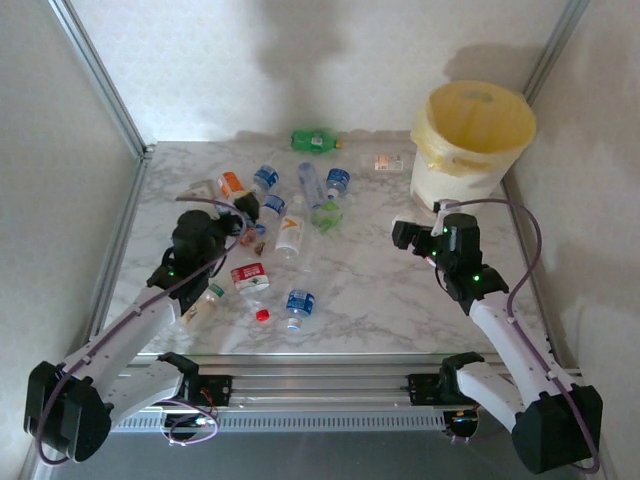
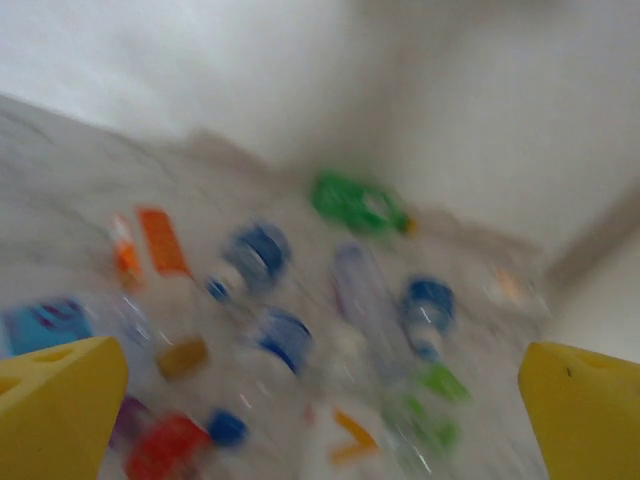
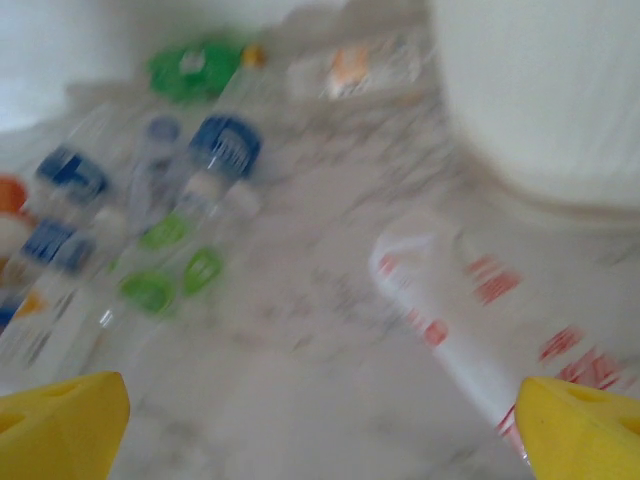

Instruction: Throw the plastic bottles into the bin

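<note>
From above and behind the arms, the plastic bottles (image 1: 290, 235) lie scattered over the left and middle of the marble table (image 1: 370, 300), with 1 green bottle (image 1: 315, 141) apart near the back edge. The bin (image 1: 450, 185) stands in the far right corner, and whether anything lies inside its bag cannot be told. The left gripper (image 1: 243, 210) hangs over the left part of the scatter. The right gripper (image 1: 420, 232) is just in front of the bin.

On the left wrist, 2 yellow fingertips (image 2: 55, 400) sit in the bottom corners, spread wide with nothing between them. The bottles beyond are smeared into blue, orange, red and green blotches, so caps and necks cannot be separated.

On the right wrist, the yellow fingertips (image 3: 60, 425) are likewise spread and empty. A bottle with red print (image 3: 470, 320) lies beside the bin's foot, its near end cut off by the right fingertip.

These bottles look empty and thin-walled, so they are probably very light, easily dented and prone to rolling or slipping out of a hard pinch. Closing across the middle of the body, over the label, seems the safest hold, and crushed ones across their flatter sides.
</note>
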Motion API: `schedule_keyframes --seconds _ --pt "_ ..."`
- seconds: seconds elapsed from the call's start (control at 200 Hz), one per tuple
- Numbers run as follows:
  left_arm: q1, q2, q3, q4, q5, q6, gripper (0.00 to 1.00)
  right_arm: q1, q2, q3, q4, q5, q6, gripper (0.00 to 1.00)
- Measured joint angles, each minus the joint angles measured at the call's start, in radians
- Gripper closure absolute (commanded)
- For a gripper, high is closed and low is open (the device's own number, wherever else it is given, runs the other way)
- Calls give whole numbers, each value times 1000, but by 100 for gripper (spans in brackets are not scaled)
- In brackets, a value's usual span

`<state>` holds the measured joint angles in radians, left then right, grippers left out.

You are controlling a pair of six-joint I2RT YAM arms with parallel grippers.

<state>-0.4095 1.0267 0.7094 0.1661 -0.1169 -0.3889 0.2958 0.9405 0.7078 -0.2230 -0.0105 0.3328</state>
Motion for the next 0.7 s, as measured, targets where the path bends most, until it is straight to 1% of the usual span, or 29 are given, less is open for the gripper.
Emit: schedule_keyframes --seconds 0.15,0.245,0.345,0.475,0.606,0.701 --pt "-164 105 62 -216 116 -55 1 84 0 35 -165 -55 43 1" --pt "-233 192 64 -328 185 -88 1 117 0 37 -228 -72 66 1" --pt "-279 253 61 -412 237 -116 1 135 0 37 -257 -74 87 1" --pt "-330 310 61 -467 270 -132 0 151 10 37 -262 -74 105 1" --pt "-353 383 64 -494 283 -132 0 164 43 37 -260 -76 114 1" --pt "-359 439 72 -507 282 -131 3 170 64 37 -260 -83 123 1"
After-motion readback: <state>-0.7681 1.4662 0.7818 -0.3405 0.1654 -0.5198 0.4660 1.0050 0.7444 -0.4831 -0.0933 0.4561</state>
